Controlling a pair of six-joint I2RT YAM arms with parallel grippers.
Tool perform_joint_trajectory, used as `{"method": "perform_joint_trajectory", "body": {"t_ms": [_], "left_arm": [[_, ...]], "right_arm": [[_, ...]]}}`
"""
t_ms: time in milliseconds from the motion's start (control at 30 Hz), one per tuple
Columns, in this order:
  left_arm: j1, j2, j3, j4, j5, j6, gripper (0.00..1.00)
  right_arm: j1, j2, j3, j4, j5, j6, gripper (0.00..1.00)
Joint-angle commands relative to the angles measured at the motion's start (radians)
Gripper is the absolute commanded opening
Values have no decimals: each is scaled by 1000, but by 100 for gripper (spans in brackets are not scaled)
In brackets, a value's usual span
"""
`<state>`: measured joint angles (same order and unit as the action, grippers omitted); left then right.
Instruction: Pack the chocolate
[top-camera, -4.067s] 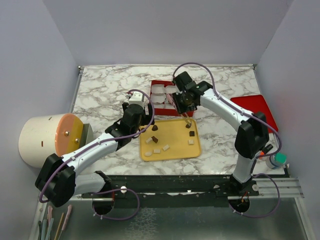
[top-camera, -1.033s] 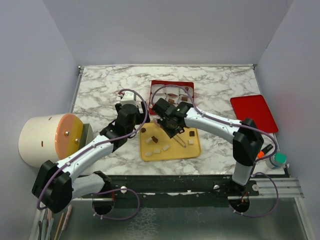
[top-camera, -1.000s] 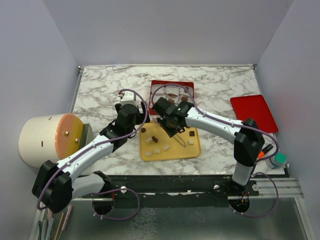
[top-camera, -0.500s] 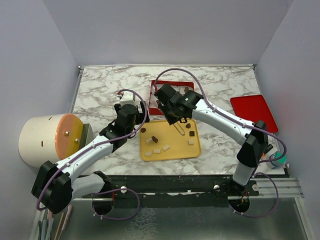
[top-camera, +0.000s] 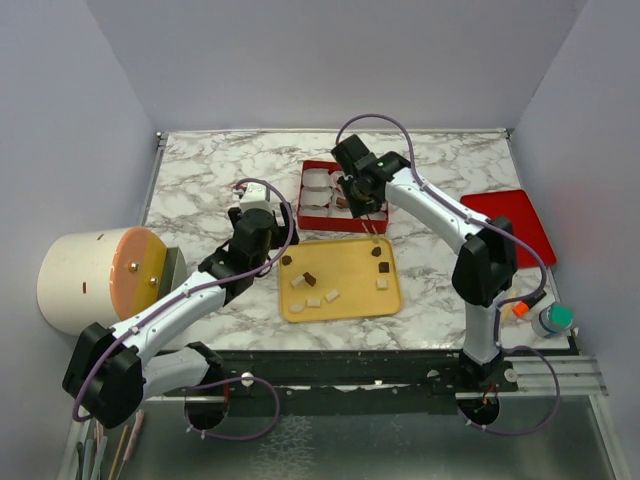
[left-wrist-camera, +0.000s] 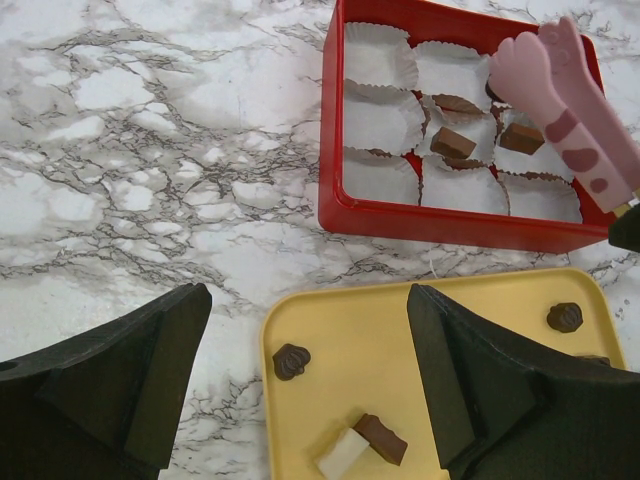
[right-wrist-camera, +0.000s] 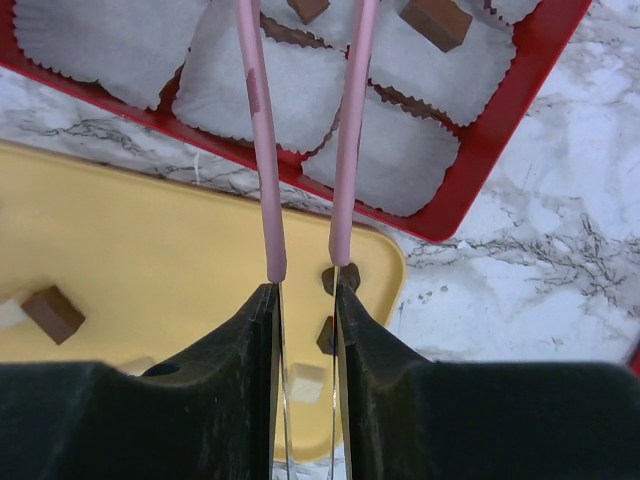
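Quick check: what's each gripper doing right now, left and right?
Left gripper: open, holding nothing.
Right gripper: shut on the pink tweezers, whose tips are over the red box.

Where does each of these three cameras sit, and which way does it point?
Top external: fixed above and behind, looking down on the marble table; left arm and right arm show whole.
Left wrist: on the left arm, facing the red box and yellow tray; the open left gripper shows its black fingers.
Right wrist: on the right arm, looking along the pink tongs the right gripper clamps.
Both wrist views share box, tray and tongs.
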<state>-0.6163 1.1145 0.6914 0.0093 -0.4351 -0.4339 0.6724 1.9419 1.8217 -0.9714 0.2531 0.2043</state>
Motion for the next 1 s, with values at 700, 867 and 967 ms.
{"method": "perform_joint_trajectory", "body": {"t_ms": [700, 867, 967], "left_arm": [[4, -9, -16, 15, -2, -5, 90], [4, -8, -18, 15, -2, -3, 90], [4, -8, -18, 14, -4, -3, 90]], "right_arm": [[-102, 258, 182, 92, -99, -39, 1], [-103, 292, 229, 79, -88, -40, 0], [-103, 297, 233, 81, -81, -39, 0]]}}
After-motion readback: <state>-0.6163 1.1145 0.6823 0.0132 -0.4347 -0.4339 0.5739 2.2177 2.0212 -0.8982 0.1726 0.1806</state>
